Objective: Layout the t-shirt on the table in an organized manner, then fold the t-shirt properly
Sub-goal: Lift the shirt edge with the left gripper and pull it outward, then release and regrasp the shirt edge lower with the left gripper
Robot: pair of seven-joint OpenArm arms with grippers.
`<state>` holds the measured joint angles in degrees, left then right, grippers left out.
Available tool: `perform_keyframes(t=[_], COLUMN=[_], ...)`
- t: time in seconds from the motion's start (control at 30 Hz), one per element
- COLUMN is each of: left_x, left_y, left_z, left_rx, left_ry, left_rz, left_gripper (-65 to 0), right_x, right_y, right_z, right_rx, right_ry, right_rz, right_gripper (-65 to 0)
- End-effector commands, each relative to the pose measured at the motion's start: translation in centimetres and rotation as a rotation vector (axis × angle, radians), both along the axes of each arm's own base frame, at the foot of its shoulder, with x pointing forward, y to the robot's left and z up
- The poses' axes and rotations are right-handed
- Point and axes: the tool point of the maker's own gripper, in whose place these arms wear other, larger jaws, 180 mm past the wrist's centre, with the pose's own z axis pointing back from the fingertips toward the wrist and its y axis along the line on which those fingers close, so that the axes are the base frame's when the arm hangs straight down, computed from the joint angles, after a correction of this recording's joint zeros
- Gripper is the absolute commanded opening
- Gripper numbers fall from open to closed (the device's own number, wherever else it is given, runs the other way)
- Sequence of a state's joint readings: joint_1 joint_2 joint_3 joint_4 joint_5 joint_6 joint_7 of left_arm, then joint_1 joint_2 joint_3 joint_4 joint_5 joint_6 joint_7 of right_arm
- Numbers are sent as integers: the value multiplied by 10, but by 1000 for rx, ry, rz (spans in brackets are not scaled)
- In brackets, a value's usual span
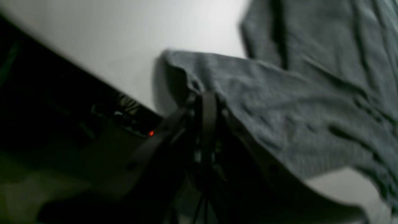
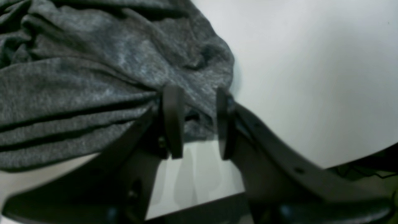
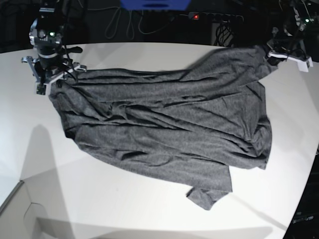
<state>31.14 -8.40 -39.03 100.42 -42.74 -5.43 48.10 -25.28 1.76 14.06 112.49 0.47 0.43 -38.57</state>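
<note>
The dark heather-grey t-shirt (image 3: 169, 124) lies spread and wrinkled across the white table (image 3: 149, 214). One sleeve (image 3: 209, 191) points toward the front edge. At the back right my left gripper (image 3: 266, 54) is shut on a corner of the shirt. The left wrist view shows the fabric (image 1: 295, 118) draped from that gripper (image 1: 206, 98). Far left, my right gripper (image 3: 52, 83) is part open over a bunched edge of the shirt. In the right wrist view folds of the cloth (image 2: 93, 77) run in between its fingers (image 2: 172, 121), and the gripper (image 2: 197, 93) sits close to the table edge.
A power strip with a red light (image 3: 195, 16), cables and a blue object (image 3: 154, 4) sit behind the table's far edge. The table's curved edge (image 3: 20, 185) cuts in at the front left. Bare tabletop (image 2: 311, 77) lies beside the right gripper.
</note>
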Motion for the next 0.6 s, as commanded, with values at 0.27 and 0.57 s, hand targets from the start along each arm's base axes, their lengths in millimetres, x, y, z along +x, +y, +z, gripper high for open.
perform_keyframes(t=[0.27,0.57], left_x=[-18,-3], left_y=[-5,7], left_z=[-3,36], left_rx=[3,77], left_ry=[34,-64], left_rz=[-55,-50], left_gripper=[-514,-512], right_x=[8,10], right_y=[7,15], right_z=[8,7], right_rx=[-3,7], right_ry=[-38,-36], right_rz=[28,47], right_gripper=[-465,-465])
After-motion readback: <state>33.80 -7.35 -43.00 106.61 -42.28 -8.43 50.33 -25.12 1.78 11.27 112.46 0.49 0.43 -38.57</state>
